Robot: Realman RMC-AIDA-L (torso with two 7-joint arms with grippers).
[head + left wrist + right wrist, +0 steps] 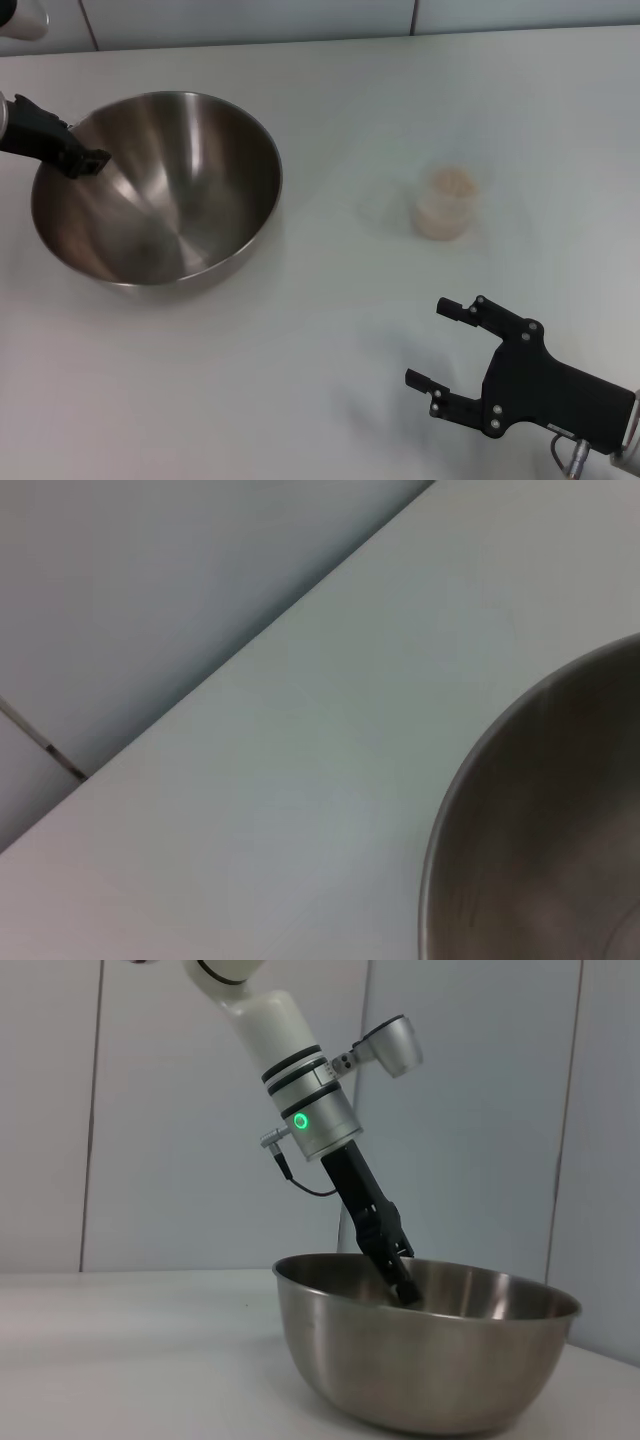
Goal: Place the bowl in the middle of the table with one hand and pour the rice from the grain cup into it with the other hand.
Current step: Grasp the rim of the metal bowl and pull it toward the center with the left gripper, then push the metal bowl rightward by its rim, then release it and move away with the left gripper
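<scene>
Bowl [160,190]: big round stainless steel, brushed shiny inside, thin rim, sitting on the left part of the table [330,110], which is plain matte white. Bowl sits level on its base. Left wrist view shows only a curved slice of the bowl's rim [450,810] against the white top and a panelled wall behind.

Grain cup [446,203]: small clear plastic, near-cylindrical, upright, well to the right of the bowl and apart from it. Rice [450,183] fills it, pale beige grains heaped to the rim.

Left gripper [85,160]: black fingers angled down over the bowl's far-left rim, tips inside the bowl, still closing on the rim. The right wrist view shows it [400,1282] coming in steeply from a silver-white wrist with a green ring light.

Right gripper [435,345]: low over the table's near right, spread wide, holding nothing, pointing left-forward, short of the cup.
</scene>
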